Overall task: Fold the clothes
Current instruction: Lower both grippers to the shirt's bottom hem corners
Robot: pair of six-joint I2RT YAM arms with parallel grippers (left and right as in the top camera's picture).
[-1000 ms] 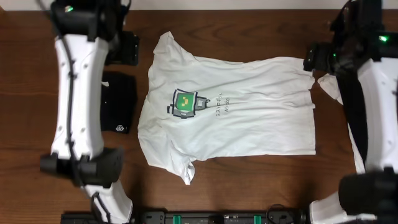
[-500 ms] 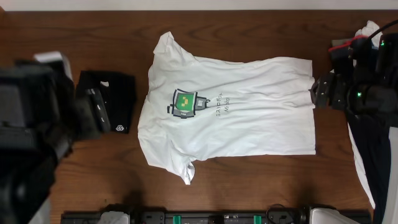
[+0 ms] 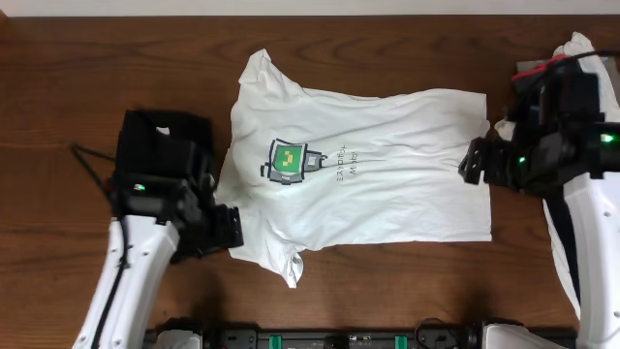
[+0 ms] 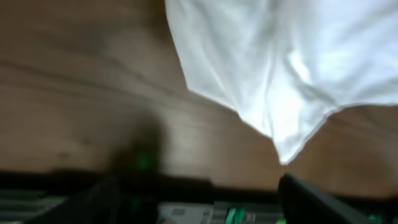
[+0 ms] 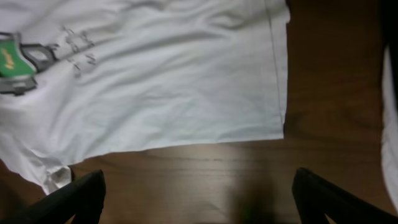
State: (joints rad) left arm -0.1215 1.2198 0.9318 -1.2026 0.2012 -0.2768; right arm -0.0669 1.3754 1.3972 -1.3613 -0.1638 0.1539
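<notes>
The white T-shirt [image 3: 358,170] lies spread flat, print up, in the middle of the brown wooden table [image 3: 387,291]. Its green pixel-robot print [image 3: 288,161] and small black text [image 3: 346,165] face the overhead camera. The neck end points left and the straight hem [image 3: 487,174] points right. One sleeve [image 3: 257,70] reaches toward the far edge and the other [image 3: 291,267] toward the near edge.

Bare wood runs all around the shirt, widest between the near sleeve and the hem corner. A pale strip [image 3: 291,6] borders the far side and a dark rail with green parts [image 3: 339,339] lines the near edge.

A black garment [image 3: 165,141] sits just beside the shirt's left side. A white garment [image 3: 581,58] lies at the right edge, partly under the arm.

The left gripper [image 3: 228,228] hovers by the near sleeve, released and holding nothing. The right gripper [image 3: 472,161] hangs at the hem, its fingers [image 5: 81,193] spread wide and empty.
</notes>
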